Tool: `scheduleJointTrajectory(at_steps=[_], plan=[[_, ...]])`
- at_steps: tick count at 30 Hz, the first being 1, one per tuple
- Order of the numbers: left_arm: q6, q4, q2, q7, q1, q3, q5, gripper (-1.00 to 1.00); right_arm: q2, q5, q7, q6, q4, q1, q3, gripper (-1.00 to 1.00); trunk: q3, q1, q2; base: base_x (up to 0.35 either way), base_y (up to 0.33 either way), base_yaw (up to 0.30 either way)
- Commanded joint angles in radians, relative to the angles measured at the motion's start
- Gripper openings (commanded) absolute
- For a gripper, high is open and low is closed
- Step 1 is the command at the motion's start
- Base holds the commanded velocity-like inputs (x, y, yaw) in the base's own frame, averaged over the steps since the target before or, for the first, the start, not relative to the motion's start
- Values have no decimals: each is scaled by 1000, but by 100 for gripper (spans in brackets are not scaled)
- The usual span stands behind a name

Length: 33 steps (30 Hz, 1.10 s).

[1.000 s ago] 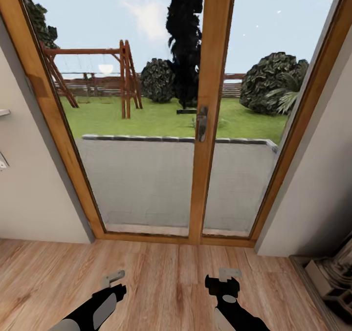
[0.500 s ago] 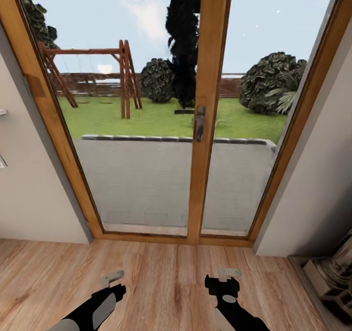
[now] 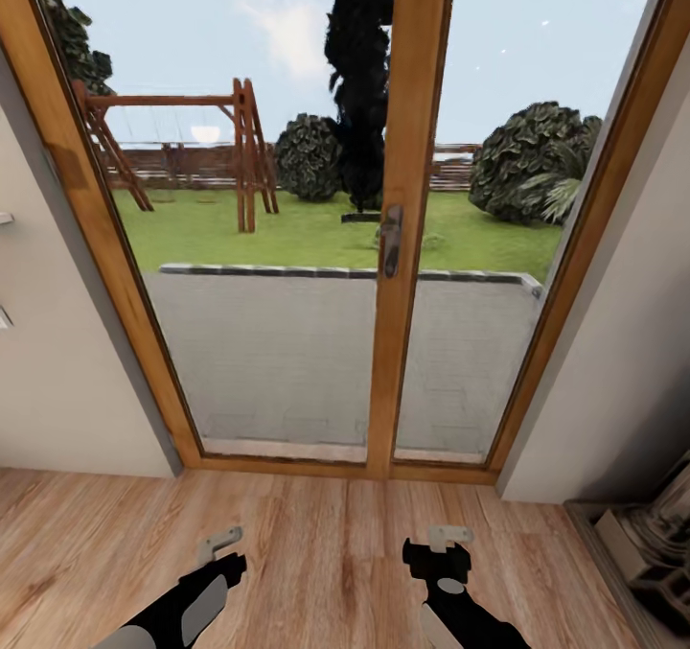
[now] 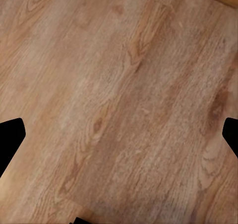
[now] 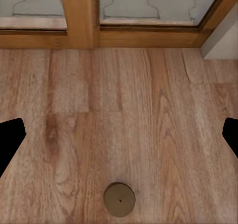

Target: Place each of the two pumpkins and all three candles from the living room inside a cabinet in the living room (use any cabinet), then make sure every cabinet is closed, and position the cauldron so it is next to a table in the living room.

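The pumpkins, two of the candles, cabinet, cauldron and table are out of view. My left gripper (image 3: 219, 543) hangs low over the wooden floor (image 3: 326, 553), open and holding nothing. My right gripper (image 3: 449, 538) hovers at the same height to its right, also open and empty. In the left wrist view the left gripper (image 4: 119, 134) has its dark fingertips (image 4: 10, 139) far apart over bare planks. In the right wrist view the right gripper (image 5: 119, 134) is spread just as wide above the floor near the door sill.
A wood-framed glass double door (image 3: 414, 150) with a dark handle (image 3: 391, 240) stands straight ahead, with a garden beyond. Walls flank it on the left (image 3: 57, 390) and right (image 3: 613, 371). A grey stone-like object (image 3: 656, 544) sits low right. A small round candle (image 5: 119, 199) lies on the floor.
The head view has shifted a hair sideways, so the door handle sits slightly further left. Both arms and grippers hold their pose.
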Motion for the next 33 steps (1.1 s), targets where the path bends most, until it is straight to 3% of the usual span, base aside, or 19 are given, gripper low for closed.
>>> scheduleJointTrajectory(at_steps=[1,11,17,22,27,33], plan=[[5,-3,2,8,0,-8,5,100,0,-11,-8,-3,-1,-1,8,100,-4,4,-8,0,0,0],[10,-4,13,2,-1,0,8,100,-1,-20,-10,-3,-1,-1,7,100,-36,42,-78,0,0,0],[20,-4,46,-153,0,3,16,100,-3,-22,-10,-4,-1,-1,7,100,-55,65,-120,0,0,0],[37,-10,66,-190,0,3,38,100,-3,-23,-10,-5,0,-1,6,100,-70,85,-155,0,0,0],[95,-15,72,-215,0,4,53,100,3,-24,-10,4,0,-1,2,100,-86,104,-190,0,0,0],[228,-34,89,-326,-1,9,56,100,5,-27,-9,12,2,-1,-2,100,-105,127,-232,0,0,0]])
